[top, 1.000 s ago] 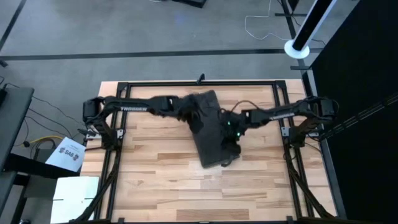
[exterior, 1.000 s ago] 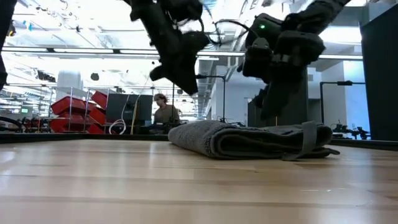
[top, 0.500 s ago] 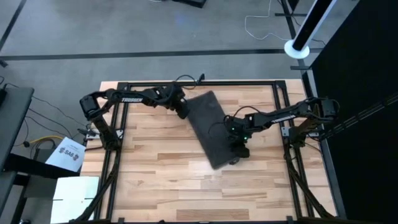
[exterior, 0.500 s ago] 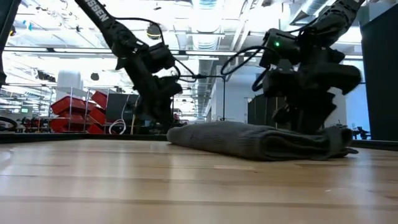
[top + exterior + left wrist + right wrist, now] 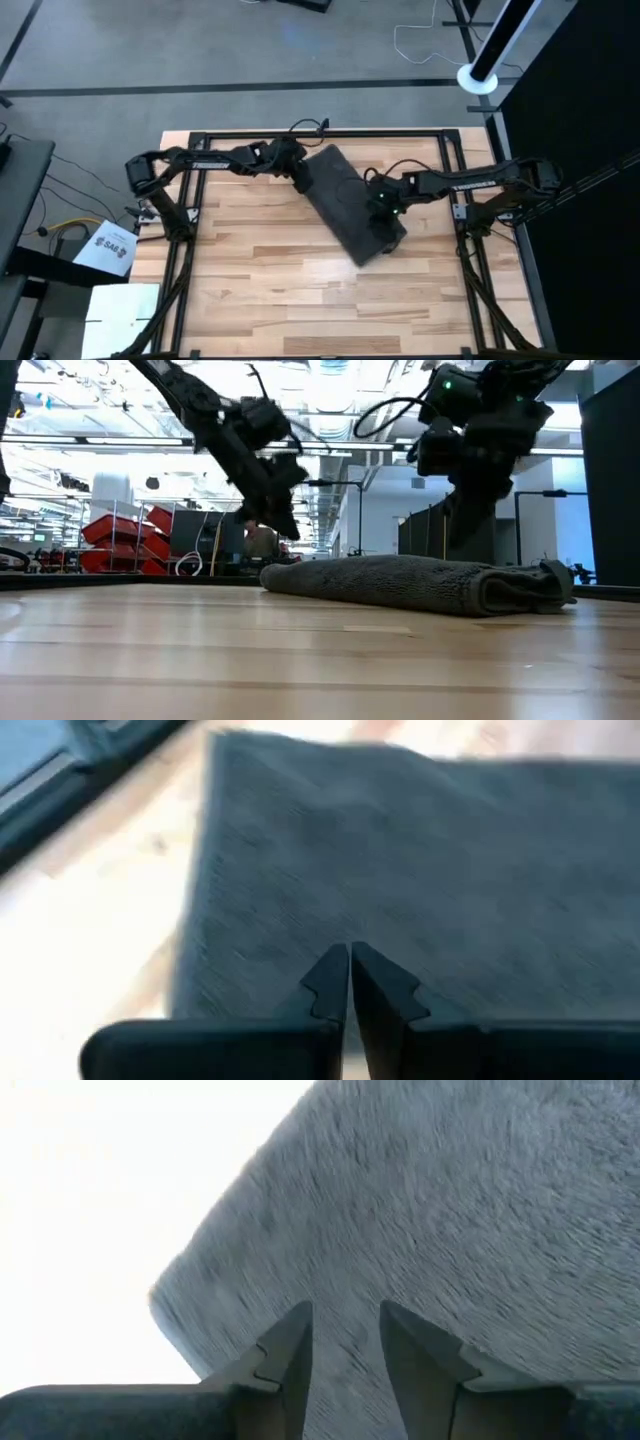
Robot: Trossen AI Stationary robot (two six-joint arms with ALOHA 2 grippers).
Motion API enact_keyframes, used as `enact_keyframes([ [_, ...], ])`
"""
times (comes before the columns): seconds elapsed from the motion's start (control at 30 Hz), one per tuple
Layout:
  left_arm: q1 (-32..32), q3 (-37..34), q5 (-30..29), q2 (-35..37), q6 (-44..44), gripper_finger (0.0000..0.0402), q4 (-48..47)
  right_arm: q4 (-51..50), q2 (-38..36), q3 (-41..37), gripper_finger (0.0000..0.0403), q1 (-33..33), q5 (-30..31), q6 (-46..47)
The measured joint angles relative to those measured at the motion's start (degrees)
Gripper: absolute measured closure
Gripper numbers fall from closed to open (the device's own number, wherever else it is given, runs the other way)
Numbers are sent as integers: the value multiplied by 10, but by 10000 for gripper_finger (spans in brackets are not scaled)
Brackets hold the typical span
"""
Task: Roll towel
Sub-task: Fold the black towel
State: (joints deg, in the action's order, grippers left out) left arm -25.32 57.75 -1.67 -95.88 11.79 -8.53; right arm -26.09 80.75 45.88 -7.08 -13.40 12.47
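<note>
Towel (image 5: pixel 348 203) lies folded flat on the table (image 5: pixel 260 300), toward the rear and a little right of centre, set diagonally: one end rear-left, the other nearer and to the right. Left gripper (image 5: pixel 298 176) sits at the towel's rear-left end, just above it. Right gripper (image 5: pixel 383 212) is over the near-right end. Both arms reach in from the table's sides.
</note>
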Motion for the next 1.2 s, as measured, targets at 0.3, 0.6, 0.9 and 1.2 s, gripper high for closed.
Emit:
enact_keyframes([
  [0.3, -46, 2, 49, -97, -49, 401, -34, 81, 102, -30, 296, 70, -2, 90],
  [0.6, 45, 0, 31, -51, 16, 402, -240, 18, 106, -28, 296, 92, 37, 47],
  [0.9, 154, -3, -5, 87, 134, 402, -290, 43, -12, -5, 296, 71, 44, 112],
  [1.2, 163, -32, 14, 78, -75, 402, -155, 379, 109, -5, 327, 82, 164, 167],
])
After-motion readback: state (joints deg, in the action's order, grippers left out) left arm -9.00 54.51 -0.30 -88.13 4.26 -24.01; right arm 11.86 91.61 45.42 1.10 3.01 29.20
